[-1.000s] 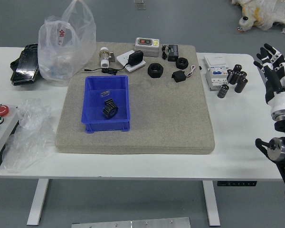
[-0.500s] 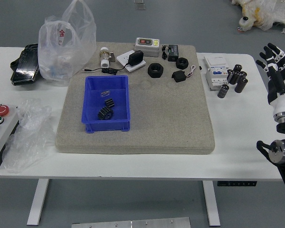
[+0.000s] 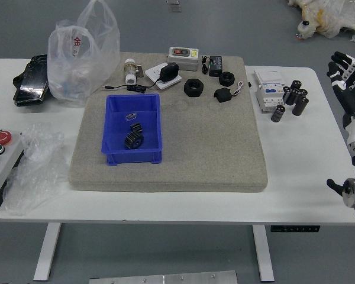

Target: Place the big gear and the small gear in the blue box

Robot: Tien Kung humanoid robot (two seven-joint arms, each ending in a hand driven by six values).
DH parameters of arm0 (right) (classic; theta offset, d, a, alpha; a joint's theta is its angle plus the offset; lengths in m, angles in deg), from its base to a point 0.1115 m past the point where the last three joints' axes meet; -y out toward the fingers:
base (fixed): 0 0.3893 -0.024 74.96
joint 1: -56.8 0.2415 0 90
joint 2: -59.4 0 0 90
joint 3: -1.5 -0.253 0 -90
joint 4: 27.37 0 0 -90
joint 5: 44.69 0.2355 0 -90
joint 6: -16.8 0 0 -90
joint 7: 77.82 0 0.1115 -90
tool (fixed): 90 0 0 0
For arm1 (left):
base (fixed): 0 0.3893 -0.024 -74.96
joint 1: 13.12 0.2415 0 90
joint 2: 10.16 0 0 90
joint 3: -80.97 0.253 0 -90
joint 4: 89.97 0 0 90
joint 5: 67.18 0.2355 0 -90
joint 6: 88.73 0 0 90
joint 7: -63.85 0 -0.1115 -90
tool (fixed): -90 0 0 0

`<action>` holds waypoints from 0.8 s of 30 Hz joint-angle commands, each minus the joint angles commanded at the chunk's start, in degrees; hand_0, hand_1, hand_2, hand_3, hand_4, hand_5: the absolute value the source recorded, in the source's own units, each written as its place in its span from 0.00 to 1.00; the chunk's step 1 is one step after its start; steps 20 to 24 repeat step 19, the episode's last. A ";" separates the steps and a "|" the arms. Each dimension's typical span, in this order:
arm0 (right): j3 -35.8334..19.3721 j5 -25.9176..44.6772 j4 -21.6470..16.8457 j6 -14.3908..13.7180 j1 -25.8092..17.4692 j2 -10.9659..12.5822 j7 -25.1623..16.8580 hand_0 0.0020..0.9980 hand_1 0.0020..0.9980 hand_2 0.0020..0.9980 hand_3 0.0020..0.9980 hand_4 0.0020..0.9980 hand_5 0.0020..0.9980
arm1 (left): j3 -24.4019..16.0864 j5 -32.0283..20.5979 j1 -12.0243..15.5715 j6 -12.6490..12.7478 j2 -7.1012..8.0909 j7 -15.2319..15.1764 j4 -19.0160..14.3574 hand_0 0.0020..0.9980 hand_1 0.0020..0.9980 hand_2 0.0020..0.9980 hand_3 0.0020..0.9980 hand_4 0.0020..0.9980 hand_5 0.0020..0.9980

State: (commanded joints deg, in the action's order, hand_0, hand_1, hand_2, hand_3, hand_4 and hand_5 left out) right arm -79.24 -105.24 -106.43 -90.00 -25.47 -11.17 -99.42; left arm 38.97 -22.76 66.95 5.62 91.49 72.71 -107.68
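At the right edge, above the table's right side, my right hand [image 3: 347,77] holds nothing, its fingers spread. The blue box [image 3: 131,157] sits on the left part of the grey-beige mat. Inside it the big gear [image 3: 134,140], black and toothed, lies toward the front, with the smaller black gear [image 3: 136,127] just behind it. A small clear object lies behind them in the box. My left arm is out of view.
Black rings [image 3: 193,88], an adapter [image 3: 222,94] and a grey device [image 3: 183,58] line the mat's back. Black cylinders [image 3: 300,106] stand by a white box [image 3: 270,93] at right. Plastic bags [image 3: 83,53] and a button panel [image 3: 1,154] are at left.
The gears have shifted inside the blue box and come apart into two visible pieces. My right hand has drawn back further to the right.
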 joint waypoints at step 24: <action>3.50 8.99 3.15 1.14 1.34 -0.42 -3.65 0.66 0.61 0.63 0.65 0.74 0.52 | -0.77 0.04 0.30 0.18 -0.35 0.61 -0.08 0.64 0.50 0.53 0.65 0.65 0.30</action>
